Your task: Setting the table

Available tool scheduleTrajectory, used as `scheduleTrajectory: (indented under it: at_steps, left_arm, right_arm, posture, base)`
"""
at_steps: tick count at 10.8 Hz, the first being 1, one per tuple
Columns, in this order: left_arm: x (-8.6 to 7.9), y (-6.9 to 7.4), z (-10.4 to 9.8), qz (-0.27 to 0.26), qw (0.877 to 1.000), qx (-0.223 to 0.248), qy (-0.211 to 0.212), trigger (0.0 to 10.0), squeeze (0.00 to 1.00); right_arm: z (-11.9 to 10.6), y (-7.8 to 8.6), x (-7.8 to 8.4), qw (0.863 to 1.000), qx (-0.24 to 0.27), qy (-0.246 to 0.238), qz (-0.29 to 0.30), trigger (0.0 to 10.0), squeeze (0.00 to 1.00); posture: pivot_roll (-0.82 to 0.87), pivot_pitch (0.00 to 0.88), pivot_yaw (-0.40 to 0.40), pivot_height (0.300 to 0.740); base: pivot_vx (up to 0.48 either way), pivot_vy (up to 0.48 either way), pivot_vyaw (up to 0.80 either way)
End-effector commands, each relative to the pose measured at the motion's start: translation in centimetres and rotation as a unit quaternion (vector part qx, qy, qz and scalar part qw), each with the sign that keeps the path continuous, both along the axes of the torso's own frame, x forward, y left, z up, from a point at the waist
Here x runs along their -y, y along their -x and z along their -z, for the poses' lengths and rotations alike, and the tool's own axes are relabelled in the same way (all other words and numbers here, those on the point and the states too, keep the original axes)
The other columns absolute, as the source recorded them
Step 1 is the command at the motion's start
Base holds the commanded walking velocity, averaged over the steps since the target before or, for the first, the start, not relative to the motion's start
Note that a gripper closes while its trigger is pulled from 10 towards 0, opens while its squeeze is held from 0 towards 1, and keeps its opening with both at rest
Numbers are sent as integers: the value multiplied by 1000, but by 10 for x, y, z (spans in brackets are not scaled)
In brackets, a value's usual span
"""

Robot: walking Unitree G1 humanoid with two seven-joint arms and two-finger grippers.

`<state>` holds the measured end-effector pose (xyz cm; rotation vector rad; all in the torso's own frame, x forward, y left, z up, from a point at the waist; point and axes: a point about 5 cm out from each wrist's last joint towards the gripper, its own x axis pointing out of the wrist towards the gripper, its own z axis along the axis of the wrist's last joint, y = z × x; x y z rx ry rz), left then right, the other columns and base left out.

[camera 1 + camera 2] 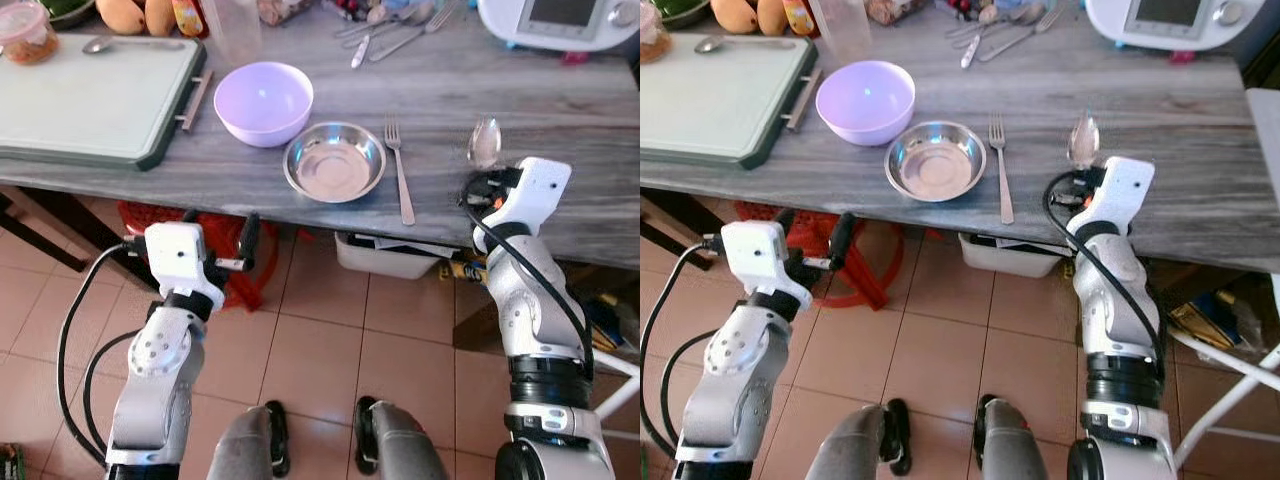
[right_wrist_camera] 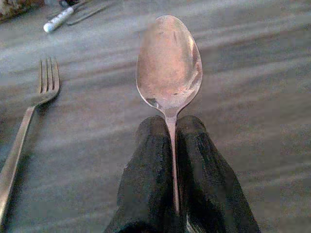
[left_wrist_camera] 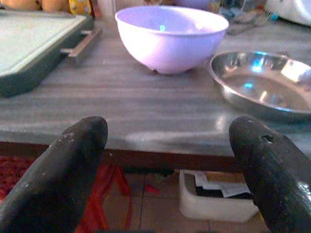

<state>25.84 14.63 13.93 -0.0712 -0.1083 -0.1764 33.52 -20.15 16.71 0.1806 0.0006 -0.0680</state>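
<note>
Bare table (image 1: pixel 560 130) lies right of the fork (image 1: pixel 398 165). Steel dish (image 1: pixel 334 161) and lilac bowl (image 1: pixel 264 102) crowd its left.

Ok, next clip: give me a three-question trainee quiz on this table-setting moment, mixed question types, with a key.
1. True or false: the right gripper is shut on the handle of the silver metal spoon.
2. What lies directly between the round stainless steel dish and the spoon on the grey wooden table?
A. a knife
B. the silver metal fork
C. a cup
3. Fill in: the left gripper, fingers apart, sits just in front of the table edge facing the lilac plastic ____.

Key: 1 true; 2 B; 3 bowl.
</note>
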Motion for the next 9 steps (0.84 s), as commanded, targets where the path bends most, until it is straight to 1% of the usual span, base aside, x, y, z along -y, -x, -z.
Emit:
scheduleTrajectory:
  at_steps: [1,2,3,5,6,9]
  left_arm:
    - [-3,6,0,5,1000,-6,-9,10000,0]
    - [-5,8,0,7,1000,-9,-11,10000,0]
    - [-5,8,-1,8,1000,-10,-11,10000,0]
    - [-4,9,-1,11,1000,-14,-11,10000,0]
    - [-3,9,-1,14,1000,-17,-10,10000,0]
    - [-1,9,-1,15,1000,-20,-7,10000,0]
  right_arm:
    - [2,-3,-4,1000,-14,-16,-16,10000,0]
    - [4,-5,-7,999,-24,-26,-23,10000,0]
    - [4,-8,-10,998,-34,-47,-31,10000,0]
    - [0,-14,-15,996,-43,-67,-40,10000,0]
    - [-3,-17,-19,995,-44,-67,-53,10000,0]
    - [-2,-21,-21,994,-62,-64,-66,10000,0]
  posture:
    - [9,311,64,740]
    - [11,316,64,740]
    - [13,324,64,740]
    - [14,326,63,740]
    - [13,326,61,740]
    - [8,326,53,740]
  base:
    - [0,0,0]
    - [0,0,0]
    - [0,0,0]
    - [0,0,0]
    - [0,0,0]
    - [0,0,0]
